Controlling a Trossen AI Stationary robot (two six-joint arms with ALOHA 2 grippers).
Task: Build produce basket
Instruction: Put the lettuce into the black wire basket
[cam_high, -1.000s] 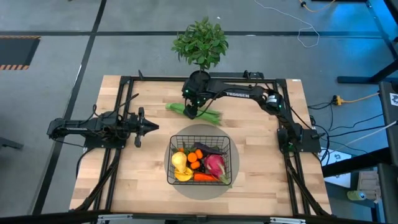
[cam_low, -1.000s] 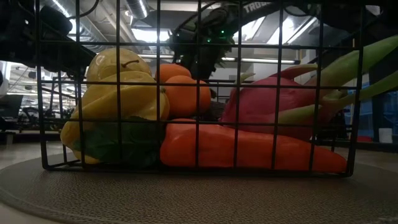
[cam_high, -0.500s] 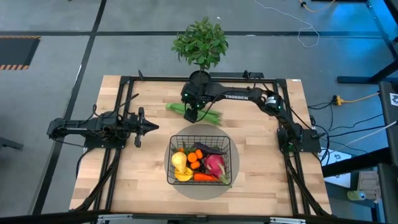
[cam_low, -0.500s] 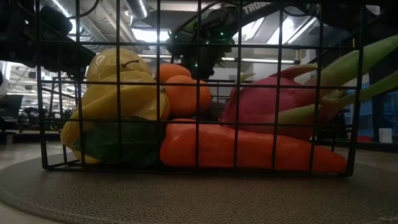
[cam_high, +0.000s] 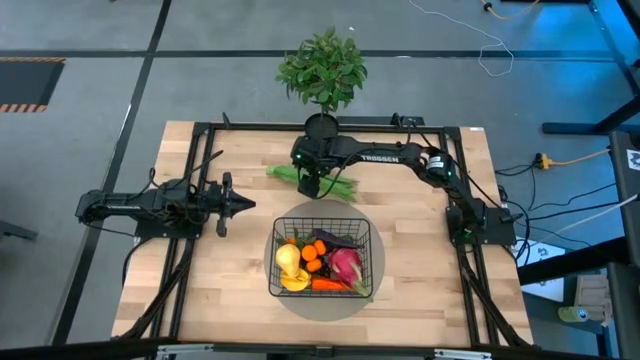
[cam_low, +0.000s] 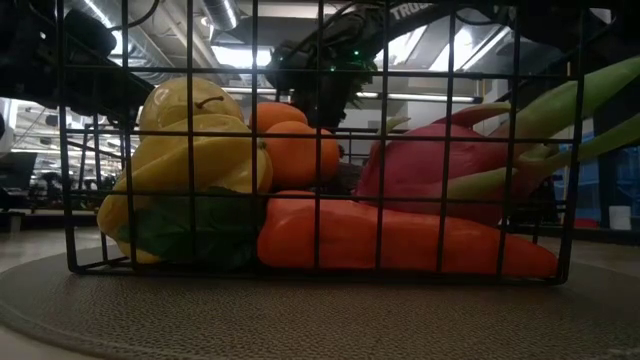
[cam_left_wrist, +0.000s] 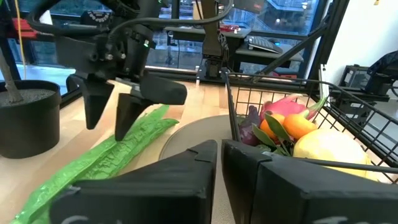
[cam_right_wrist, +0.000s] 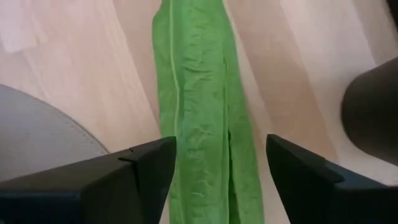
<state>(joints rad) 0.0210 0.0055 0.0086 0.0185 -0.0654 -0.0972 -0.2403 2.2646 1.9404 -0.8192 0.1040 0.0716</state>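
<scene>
Right claw (cam_high: 311, 186) hovers spread wide, straddling the green beans (cam_high: 340, 185) at twelve o'clock on the tabletop (cam_high: 200, 290), lined up to grab. Basket (cam_high: 370, 262) waits at six. Left claw (cam_high: 246, 204) idles clenched at nine.

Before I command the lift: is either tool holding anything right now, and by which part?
Nothing is held. The right tool is open, straddling the green beans on the table without closing. The left tool is shut and empty.

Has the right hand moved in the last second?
Only slightly. In the high view the right hand has stayed at about the same spot over the beans.
</scene>
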